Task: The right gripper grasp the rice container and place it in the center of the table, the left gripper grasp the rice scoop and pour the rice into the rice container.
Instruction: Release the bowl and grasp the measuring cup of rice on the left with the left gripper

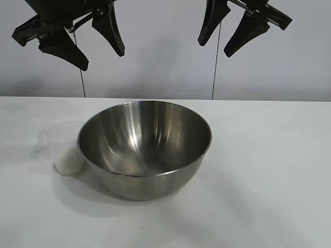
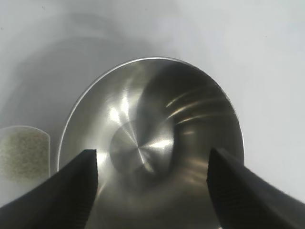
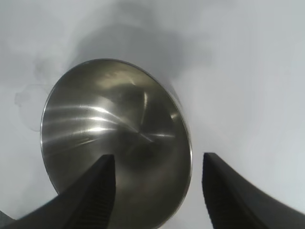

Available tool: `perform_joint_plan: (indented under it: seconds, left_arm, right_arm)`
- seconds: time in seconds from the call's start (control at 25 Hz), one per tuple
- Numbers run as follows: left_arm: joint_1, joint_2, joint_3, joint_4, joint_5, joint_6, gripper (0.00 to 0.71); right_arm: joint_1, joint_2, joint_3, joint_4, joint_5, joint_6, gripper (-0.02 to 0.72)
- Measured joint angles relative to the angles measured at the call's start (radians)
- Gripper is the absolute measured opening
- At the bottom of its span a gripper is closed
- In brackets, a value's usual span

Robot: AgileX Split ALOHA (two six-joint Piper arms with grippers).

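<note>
Rice container [image 1: 145, 147] below both spread jaws.

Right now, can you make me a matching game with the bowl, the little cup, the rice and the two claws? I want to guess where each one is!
Things:
1. rice container
2. rice scoop
3. rice
4. left gripper and right gripper

Places or states:
A. a small white heap inside the clear cup
B. high above the table, jaws open, holding nothing
C. shiny steel, empty, near the middle of the table
D. standing on the table right beside the bowl, on the left arm's side

Pairs: 1-C, 2-D, 3-A, 4-B
</note>
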Motion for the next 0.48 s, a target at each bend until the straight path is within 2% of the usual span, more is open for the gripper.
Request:
perform_joint_plan:
  seconds: [0.32, 0.48]
  left_arm:
    - [0.000, 0.000, 0.000, 0.000, -0.001, 0.000, 0.480]
    - [0.000, 0.000, 0.000, 0.002, -0.050, 0.000, 0.480]
  right_arm:
    - [0.000, 0.000, 0.000, -0.004, 0.000, -0.012, 0.379]
    - [0.000, 0.000, 0.000, -0.004, 0.000, -0.015, 0.379]
